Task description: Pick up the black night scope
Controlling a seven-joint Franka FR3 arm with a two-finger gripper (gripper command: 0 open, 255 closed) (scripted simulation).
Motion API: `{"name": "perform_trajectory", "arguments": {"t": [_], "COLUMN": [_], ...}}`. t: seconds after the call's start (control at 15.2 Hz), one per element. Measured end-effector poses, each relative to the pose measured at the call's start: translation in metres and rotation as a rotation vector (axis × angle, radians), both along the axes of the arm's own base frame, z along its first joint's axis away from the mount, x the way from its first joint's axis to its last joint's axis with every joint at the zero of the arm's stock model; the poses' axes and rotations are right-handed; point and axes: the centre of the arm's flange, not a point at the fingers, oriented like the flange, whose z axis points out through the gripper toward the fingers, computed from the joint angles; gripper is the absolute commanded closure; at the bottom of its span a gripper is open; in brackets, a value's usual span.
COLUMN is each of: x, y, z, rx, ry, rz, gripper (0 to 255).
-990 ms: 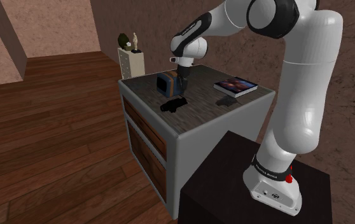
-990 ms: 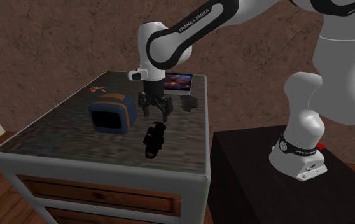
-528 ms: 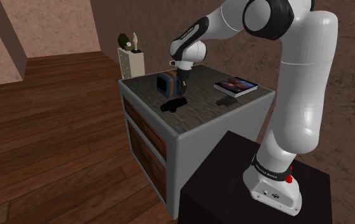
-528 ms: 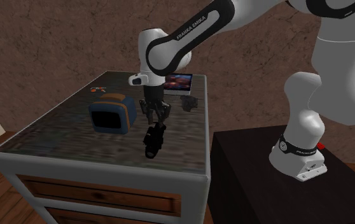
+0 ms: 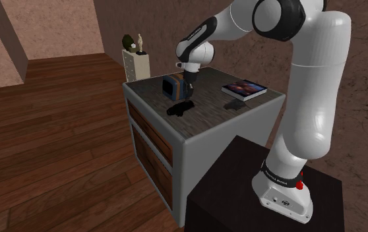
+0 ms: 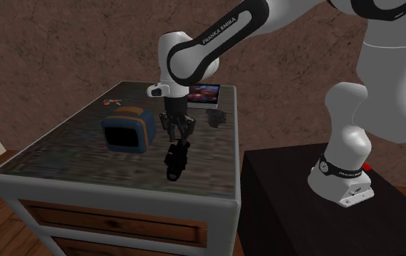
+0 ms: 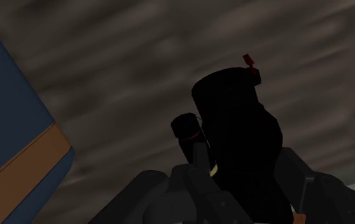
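Two fingers of the pincer [image 6: 177, 139] clamp one end of the black night scope [image 6: 173, 165] lying on the surface [image 6: 78, 161]; rigid, smooth, likely light, it may pivot.

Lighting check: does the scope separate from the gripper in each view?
Second exterior view: scope and gripper read clearly against the grey tabletop. Wrist view: dim, black on black, their edges merge; a red tab stands out. Shoulder view: scope small but distinct.
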Motion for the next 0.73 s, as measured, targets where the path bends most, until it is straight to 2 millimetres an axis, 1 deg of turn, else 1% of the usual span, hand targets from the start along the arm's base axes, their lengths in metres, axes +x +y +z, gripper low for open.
{"name": "perform_trajectory", "arguments": {"t": [0.2, 0.73], "x": [-0.001, -0.001], "y": [0.000, 0.000], "z": [0.013, 0.054], "rx": [0.001, 0.001], "ry": [0.001, 0.001], "rz": [0.001, 0.001], "gripper": [255, 255]}}
